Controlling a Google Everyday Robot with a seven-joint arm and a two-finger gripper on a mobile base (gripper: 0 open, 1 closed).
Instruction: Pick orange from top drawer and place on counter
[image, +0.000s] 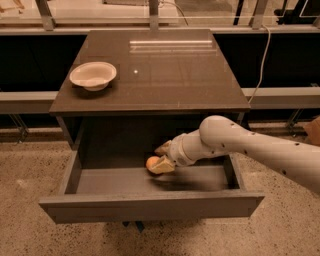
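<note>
The orange (151, 161) lies on the floor of the open top drawer (150, 205), near its middle. My gripper (161, 157) is down inside the drawer at the orange, reaching in from the right on the white arm (250, 145), and its tip overlaps the fruit's right side. The dark glossy counter (165, 70) tops the cabinet above the drawer.
A white bowl (93, 75) stands on the counter's left part. The drawer's front panel juts out over the speckled floor (30, 180). Dark shelving and a rail run behind the cabinet, with a cable (261, 60) hanging at the right.
</note>
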